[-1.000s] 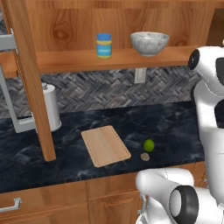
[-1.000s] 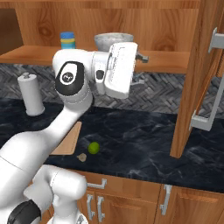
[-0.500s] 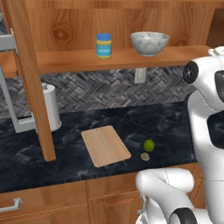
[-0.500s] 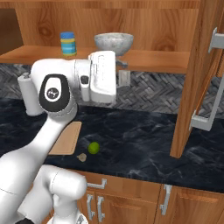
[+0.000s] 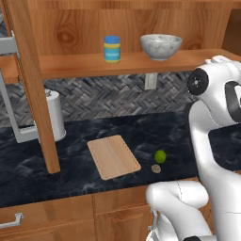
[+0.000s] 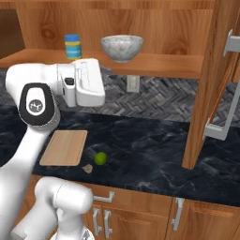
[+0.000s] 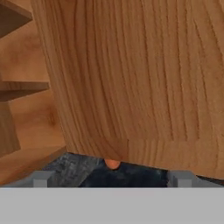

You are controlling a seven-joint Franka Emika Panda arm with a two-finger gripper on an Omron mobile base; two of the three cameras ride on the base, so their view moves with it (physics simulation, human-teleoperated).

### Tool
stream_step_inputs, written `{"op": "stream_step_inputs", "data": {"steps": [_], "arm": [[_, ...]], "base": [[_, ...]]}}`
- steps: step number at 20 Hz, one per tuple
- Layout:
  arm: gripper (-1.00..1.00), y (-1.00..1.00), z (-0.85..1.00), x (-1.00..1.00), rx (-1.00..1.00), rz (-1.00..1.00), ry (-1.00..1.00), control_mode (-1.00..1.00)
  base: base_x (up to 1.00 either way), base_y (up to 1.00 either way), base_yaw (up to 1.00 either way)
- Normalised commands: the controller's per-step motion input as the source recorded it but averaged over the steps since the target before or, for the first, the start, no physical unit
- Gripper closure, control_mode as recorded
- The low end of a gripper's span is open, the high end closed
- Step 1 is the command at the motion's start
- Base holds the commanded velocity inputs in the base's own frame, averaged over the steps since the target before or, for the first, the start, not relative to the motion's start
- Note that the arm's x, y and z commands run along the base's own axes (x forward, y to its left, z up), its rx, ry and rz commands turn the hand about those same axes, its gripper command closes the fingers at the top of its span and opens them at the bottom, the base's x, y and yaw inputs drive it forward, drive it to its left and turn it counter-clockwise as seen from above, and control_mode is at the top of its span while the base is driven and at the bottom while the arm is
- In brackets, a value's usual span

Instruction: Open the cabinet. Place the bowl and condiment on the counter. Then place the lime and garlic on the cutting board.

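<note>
Here, going left to right in the left base view, we see the warm brown wooden wall cabinet [image 5: 33,84] with its door swung open, then on its shelf the small yellow jar with a blue lid [image 5: 111,49] and the round grey speckled stone-look bowl [image 5: 161,46]. Below, on the dark marbled stone countertop [image 5: 70,164], lie the flat light-wood cutting board [image 5: 113,156], the small green lime [image 5: 160,156] and — just beside it — the tiny tan garlic [image 5: 156,168]. Our pincer [image 7: 111,179] stands wide open, holding nothing, close before a wood panel.
</note>
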Motion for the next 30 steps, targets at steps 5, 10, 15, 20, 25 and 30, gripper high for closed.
{"op": "stream_step_inputs", "data": {"steps": [5,10,15,20,25,30], "arm": [[-1.0,0.25,0.07,0.0,0.0,0.19,0.07,-1.0],[-1.0,0.17,0.17,0.0,0.0,0.24,0.09,-1.0],[-1.0,0.16,0.14,0.0,0.0,0.23,0.12,-1.0],[-1.0,0.2,0.19,0.0,0.0,0.2,0.12,-1.0],[-1.0,0.23,0.1,0.02,0.0,0.23,0.11,-1.0],[-1.0,0.27,0.0,0.03,0.0,0.28,0.07,-1.0]], "base": [[0.0,0.0,0.0],[0.0,0.0,0.0],[0.0,0.0,0.0],[0.0,0.0,0.0],[0.0,0.0,0.0],[0.0,0.0,0.0]]}}
